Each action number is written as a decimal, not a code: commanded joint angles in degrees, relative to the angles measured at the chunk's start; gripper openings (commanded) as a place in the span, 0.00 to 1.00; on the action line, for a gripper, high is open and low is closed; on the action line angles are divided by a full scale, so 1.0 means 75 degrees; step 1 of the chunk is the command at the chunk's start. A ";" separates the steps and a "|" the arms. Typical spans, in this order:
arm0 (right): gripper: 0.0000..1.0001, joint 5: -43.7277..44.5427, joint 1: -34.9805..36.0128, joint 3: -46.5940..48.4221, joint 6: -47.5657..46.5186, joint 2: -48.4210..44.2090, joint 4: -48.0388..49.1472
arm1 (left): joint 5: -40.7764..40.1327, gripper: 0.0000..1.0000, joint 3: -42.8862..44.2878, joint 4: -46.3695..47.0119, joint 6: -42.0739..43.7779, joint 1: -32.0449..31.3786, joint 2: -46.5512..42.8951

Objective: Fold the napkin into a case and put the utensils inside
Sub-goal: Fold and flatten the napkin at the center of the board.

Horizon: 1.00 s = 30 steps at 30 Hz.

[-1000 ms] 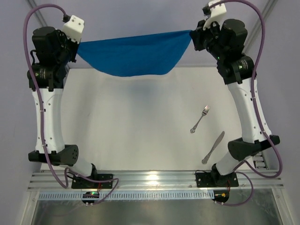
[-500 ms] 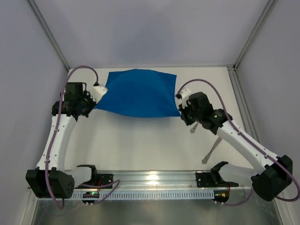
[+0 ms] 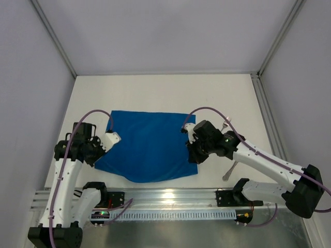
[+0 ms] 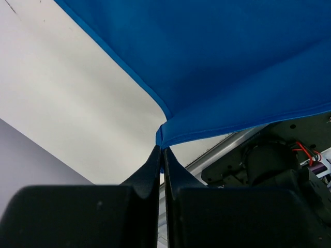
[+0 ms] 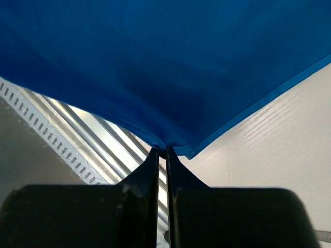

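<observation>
Top external view: nearest the rail (image 3: pixel 165 195), both arms have swung down from high at the top of the frame, where the napkin (image 3: pixel 147 147) hung stretched in the air a second ago. They have dragged it to the lower centre. The left gripper (image 4: pixel 161 151) is clenched on the near left corner and the right gripper (image 5: pixel 161 150) is clamped on the near right corner. Both wrist views show the hem pinched between closed fingertips. The near edge sags between them, seemingly a little off the worktop (image 3: pixel 155 93), while the far edge looks laid flat. To the right, the knife (image 3: pixel 230 171) and fork (image 3: pixel 226 123) lie apart from the cloth, partly hidden by the right arm. My reading: spreading is almost done. Letting go would leave the cloth flat, ready for a first fold; none is made yet.
</observation>
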 commanded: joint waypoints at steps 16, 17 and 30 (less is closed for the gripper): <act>0.04 0.0086 -0.3266 0.3945 -0.0778 0.4796 0.0433 | -0.0360 0.00 0.1630 0.5299 -0.2004 0.0062 0.4348; 0.04 0.0109 -0.3349 0.4272 -0.0731 0.5031 0.0385 | -0.0441 0.00 0.1806 0.5323 -0.2097 0.0050 0.4641; 0.04 0.0285 -0.3865 0.5048 -0.0508 0.6650 0.0678 | -0.0840 0.00 0.3096 0.5898 -0.2473 0.0050 0.7244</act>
